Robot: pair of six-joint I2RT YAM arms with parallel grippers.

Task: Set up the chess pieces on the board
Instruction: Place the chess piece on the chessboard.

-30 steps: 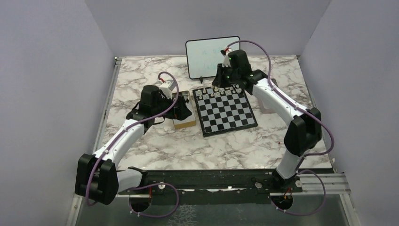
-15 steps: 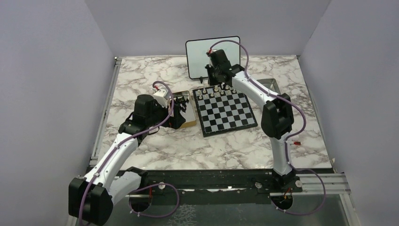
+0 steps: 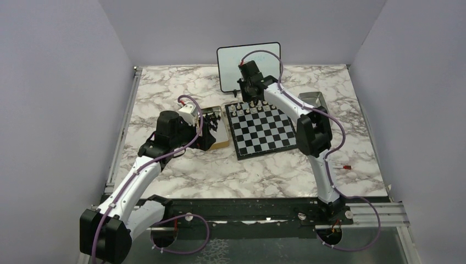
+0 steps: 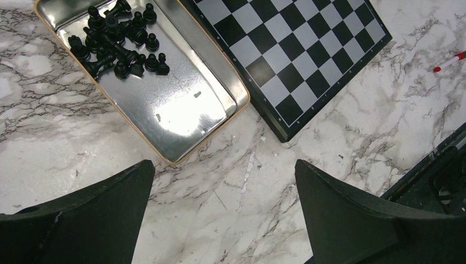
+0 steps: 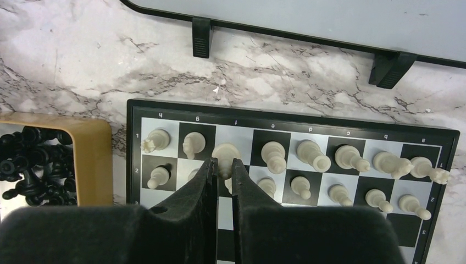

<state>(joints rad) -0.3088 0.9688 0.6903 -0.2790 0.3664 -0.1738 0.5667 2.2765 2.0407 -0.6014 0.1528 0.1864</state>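
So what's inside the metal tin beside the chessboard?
A heap of black chess pieces sits at one end of the tin; the rest is bare shiny metal. The pieces overlap, so any lying underneath are hidden, and the tin's far corner is cut off in the left wrist view.

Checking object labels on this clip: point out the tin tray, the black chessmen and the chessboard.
tin tray [image 4: 181,110]: left wrist view, bare metal floor.
black chessmen [image 4: 129,55]: left wrist view, middle of the heap.
chessboard [image 4: 299,52]: left wrist view, a playing square.

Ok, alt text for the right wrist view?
The right gripper, closed on a pale chess piece, hangs over the board's edge rows, lined with pale pieces. A tray of black pieces sits left; a whiteboard stands beyond.
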